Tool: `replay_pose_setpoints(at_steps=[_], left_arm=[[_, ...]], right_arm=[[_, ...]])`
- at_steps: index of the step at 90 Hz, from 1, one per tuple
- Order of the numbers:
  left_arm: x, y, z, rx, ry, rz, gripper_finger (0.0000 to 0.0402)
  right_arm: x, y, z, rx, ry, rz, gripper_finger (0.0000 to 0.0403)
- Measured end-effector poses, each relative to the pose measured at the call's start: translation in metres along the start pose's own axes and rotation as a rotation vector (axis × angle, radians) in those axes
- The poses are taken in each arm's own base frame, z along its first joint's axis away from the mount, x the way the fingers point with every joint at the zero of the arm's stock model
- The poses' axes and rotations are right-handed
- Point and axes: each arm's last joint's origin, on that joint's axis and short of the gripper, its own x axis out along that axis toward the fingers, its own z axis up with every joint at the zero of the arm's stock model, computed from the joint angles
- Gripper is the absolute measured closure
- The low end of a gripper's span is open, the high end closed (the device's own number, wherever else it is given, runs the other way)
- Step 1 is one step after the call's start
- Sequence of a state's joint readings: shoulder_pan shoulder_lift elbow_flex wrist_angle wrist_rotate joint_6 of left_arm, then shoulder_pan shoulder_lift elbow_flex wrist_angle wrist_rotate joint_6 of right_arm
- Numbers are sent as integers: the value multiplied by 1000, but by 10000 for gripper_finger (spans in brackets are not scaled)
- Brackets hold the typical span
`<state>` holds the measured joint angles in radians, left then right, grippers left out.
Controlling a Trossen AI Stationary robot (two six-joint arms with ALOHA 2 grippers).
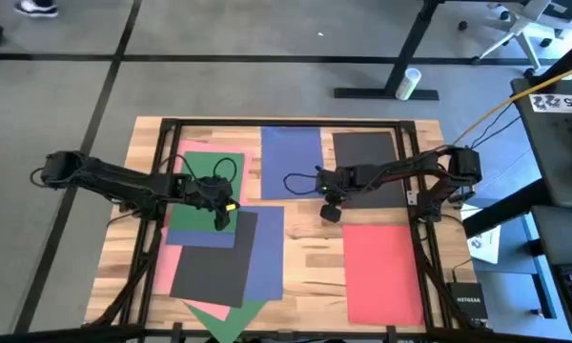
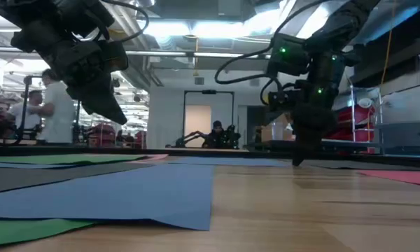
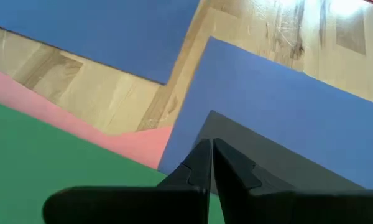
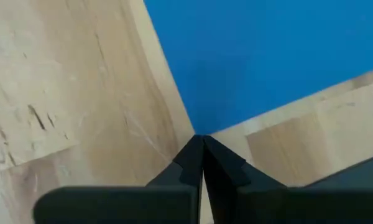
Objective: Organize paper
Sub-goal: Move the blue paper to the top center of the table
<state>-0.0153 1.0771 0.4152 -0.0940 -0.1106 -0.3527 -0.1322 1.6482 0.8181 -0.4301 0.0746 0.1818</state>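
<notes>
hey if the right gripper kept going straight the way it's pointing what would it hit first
Most likely the corner of the blue sheet. The right gripper is shut and points down at the wooden table, its tips right at that corner. Whether they already touch is unclear.

At least ten sheets of paper lie on the wooden table (image 1: 305, 257), seen from above: two green (image 1: 210, 176) (image 1: 227, 320), three blue (image 1: 291, 162) (image 1: 265, 252) (image 1: 202, 238), two black (image 1: 365, 157) (image 1: 214, 262), at least two pink (image 1: 168, 262) and one red (image 1: 381, 272). Two robot arms reach over them, each with one pincer, left (image 1: 225, 217) and right (image 1: 330, 211).
</notes>
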Motion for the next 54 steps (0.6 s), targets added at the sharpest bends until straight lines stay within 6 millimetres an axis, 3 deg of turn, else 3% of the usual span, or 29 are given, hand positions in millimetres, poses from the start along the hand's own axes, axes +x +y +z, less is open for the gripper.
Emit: replay_pose_setpoints(at_steps=[40, 54], left_arm=[[0, 0, 0, 4, 0, 0, 402], [0, 0, 0, 13, 0, 0, 402]], right_arm=[[-1, 1, 1, -8, -10, 17, 403], [-2, 11, 0, -50, -14, 21, 403]])
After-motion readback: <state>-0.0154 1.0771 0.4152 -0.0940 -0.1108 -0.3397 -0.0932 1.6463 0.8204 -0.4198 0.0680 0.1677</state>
